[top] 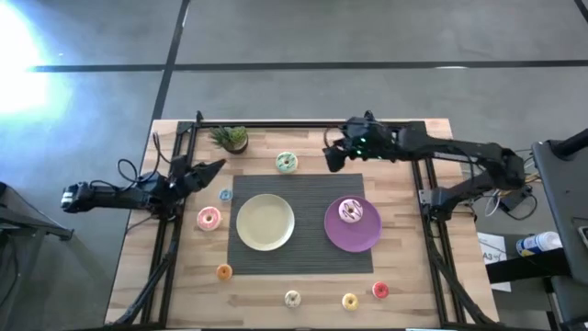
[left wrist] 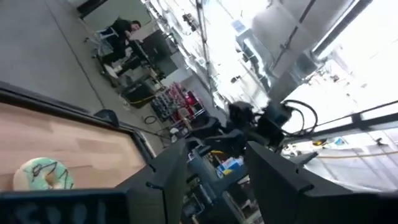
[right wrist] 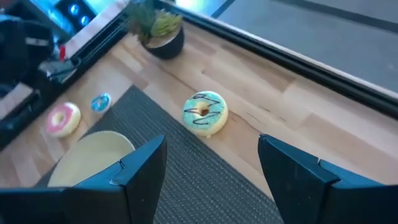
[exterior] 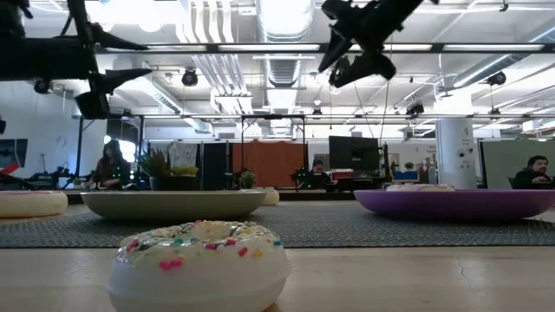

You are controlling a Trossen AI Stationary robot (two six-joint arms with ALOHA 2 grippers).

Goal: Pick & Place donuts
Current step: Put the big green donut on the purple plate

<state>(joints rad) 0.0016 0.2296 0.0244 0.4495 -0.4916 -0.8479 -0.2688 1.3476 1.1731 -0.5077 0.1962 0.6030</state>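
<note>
The right end effector (top: 333, 158) hangs above the far edge of the dark mat (top: 303, 262), its fingers (right wrist: 140, 168) spread wide with nothing between them. Nearest to it, just off its tip on the bare wood, lies the green donut (top: 287, 163) with dark squiggles of icing. Below and slightly to its side sits the purple plate (top: 333, 230), carrying a white-pink donut (top: 350, 211). Further from it, on the other half of the mat, is the yellow plate (top: 265, 222), and beyond that a pink donut (top: 209, 218) on the tabletop (top: 404, 267). A small potted plant (top: 231, 138) stands at the far edge, past the green donut.

The left end effector (top: 216, 166) is held over the opposite side of the tabletop, near the pink donut, its fingers (left wrist: 273, 174) apart and holding nothing.

Farthest from both, along the near edge, lie an orange donut (top: 224, 271), a cream donut (top: 292, 298), a yellow donut (top: 349, 301) and a red donut (top: 380, 291).
</note>
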